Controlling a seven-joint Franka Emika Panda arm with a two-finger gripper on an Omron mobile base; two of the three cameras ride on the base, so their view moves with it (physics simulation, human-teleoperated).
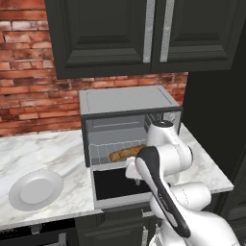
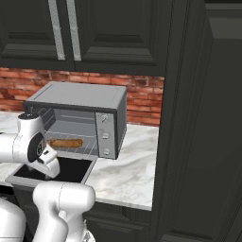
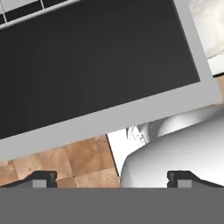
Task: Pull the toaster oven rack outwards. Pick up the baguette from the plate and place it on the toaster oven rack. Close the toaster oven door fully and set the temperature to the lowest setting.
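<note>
The baguette (image 1: pixel 127 153) lay on the toaster oven rack (image 1: pixel 103 154) inside the toaster oven (image 1: pixel 126 102), and the white plate (image 1: pixel 36 190) sat bare on the counter at about 8 o'clock from the oven. The toaster oven door (image 1: pixel 117 185) hung down flat and open. The gripper (image 3: pixel 111 178) was over the door's front edge, with its two tips spread wide apart and nothing between them. The next job looked like shutting the door. If the rack was not pushed back in, the door might bump it and not close all the way. The hand could also slip off the smooth edge and let the door drop open again. The three knobs (image 2: pixel 105 135) sat at 3 o'clock on the oven's face, and a turn the wrong way would make it hotter, not cooler.
</note>
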